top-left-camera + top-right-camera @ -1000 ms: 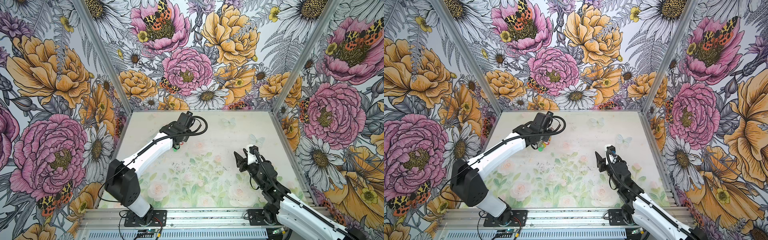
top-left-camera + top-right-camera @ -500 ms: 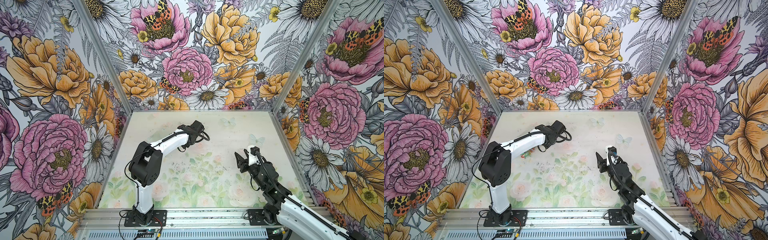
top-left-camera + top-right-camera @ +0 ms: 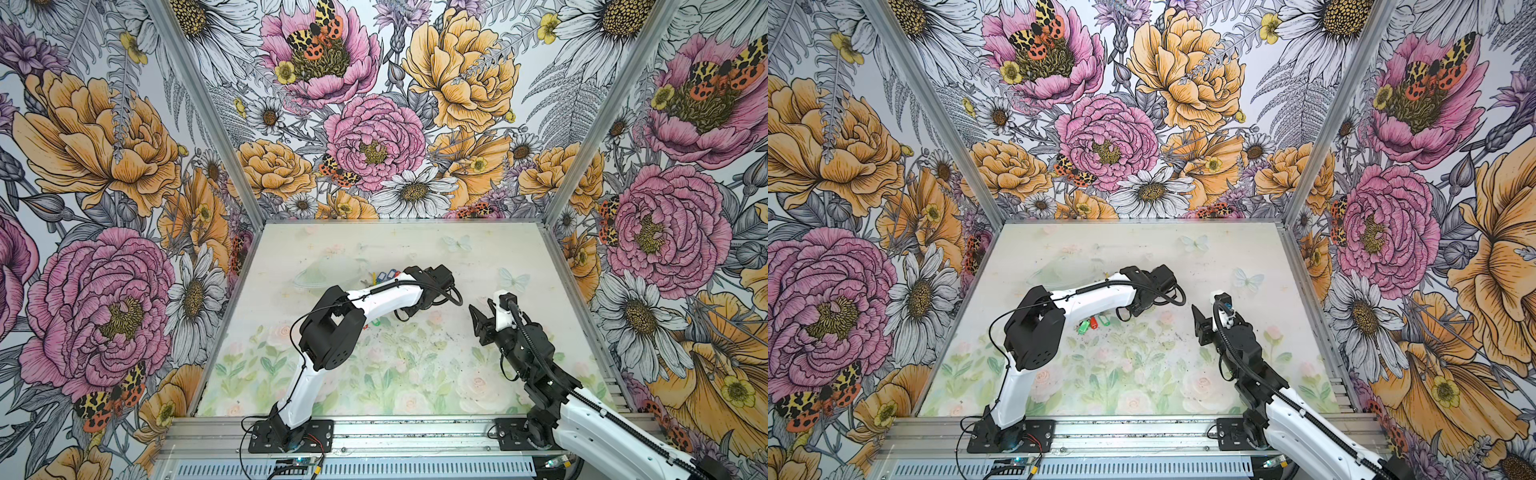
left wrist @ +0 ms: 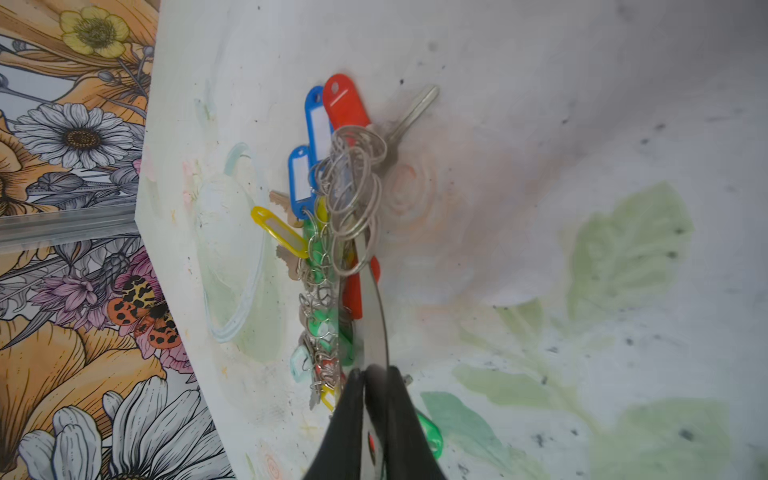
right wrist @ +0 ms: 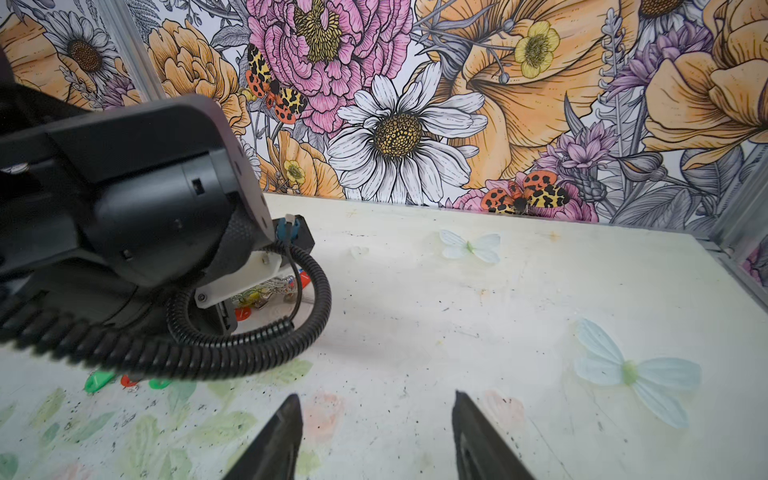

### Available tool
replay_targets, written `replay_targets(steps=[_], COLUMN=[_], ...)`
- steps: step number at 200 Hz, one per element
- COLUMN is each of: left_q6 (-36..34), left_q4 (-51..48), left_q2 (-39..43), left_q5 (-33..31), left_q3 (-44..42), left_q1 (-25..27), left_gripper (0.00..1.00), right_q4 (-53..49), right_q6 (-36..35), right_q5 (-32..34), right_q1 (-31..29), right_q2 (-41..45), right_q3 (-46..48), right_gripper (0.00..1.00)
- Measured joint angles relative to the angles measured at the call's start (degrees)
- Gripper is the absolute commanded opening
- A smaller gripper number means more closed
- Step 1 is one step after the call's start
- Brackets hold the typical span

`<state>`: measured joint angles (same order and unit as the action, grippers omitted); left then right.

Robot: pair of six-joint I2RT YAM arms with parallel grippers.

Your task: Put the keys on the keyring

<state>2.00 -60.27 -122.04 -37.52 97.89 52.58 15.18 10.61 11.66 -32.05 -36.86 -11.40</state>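
Pinching the large flat grey metal keyring plate [image 4: 376, 324] by its rim, the left gripper [image 4: 372, 380] held it edge-on toward the tabletop's [image 3: 1225, 257] far edge. A red oblong plastic key tag [image 3: 1093, 323] lay loose between green tags [image 3: 1104, 320] nearer the middle. The right gripper [image 5: 374, 436] hovered spread, empty.

Keyring [image 3: 384, 276] largely behind the left arm [image 3: 386, 297]

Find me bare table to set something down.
Bare: pale floral table between the open right gripper and the back wall; also the near middle between both arm bases. Crowded: around the left gripper, its grey metal keyring plate and loose green and red plastic tags.
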Motion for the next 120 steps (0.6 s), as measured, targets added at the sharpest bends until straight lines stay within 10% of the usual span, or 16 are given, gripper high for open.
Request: replay_targets(steps=[63,120], left_q6=[3.9,7.7], left_q4=[1.6,13.8], left_q2=[2.6,27.9], left_q5=[9.4,10.5], left_q3=[-3.5,-24.4], left_q1=[6.4,-2.2], left_gripper=[0.37,0.64], right_q4=[-0.4,-3.2], right_q6=[0.0,0.4], right_q5=[3.8,11.0], right_q1=[0.0,0.3], right_q2=[0.3,0.1], right_q3=[0.0,-0.8], right_gripper=[0.58,0.65])
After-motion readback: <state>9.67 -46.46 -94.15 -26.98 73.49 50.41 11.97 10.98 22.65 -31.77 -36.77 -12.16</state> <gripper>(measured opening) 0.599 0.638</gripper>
